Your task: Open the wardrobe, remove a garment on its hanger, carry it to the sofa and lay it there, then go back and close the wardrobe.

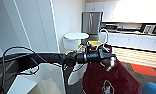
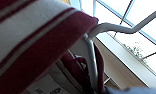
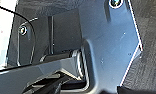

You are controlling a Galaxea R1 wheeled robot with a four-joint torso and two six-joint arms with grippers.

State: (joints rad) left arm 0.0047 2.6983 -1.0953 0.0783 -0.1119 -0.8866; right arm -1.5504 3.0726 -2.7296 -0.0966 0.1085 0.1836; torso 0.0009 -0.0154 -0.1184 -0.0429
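Observation:
My left arm reaches across the head view, and its gripper [image 1: 107,54] is shut on the thin white hanger [image 1: 105,33], just below the curved hook. The maroon garment [image 1: 107,78] hangs from it, with a white emblem low on the chest. In the left wrist view the hanger's wire [image 2: 92,60] runs past the striped collar [image 2: 31,42], very close to the camera. A corner of the blue sofa [image 1: 153,89] shows at the lower right, beside the jacket. The tall white panelled front [image 1: 31,25] at the left looks like the wardrobe.
Behind the jacket stands a white round table [image 1: 75,40], with a steel fridge [image 1: 92,22] and a long kitchen counter [image 1: 134,33] farther back. An orange carpet patch [image 1: 144,69] lies to the right. A white ledge [image 1: 22,86] sits at the lower left.

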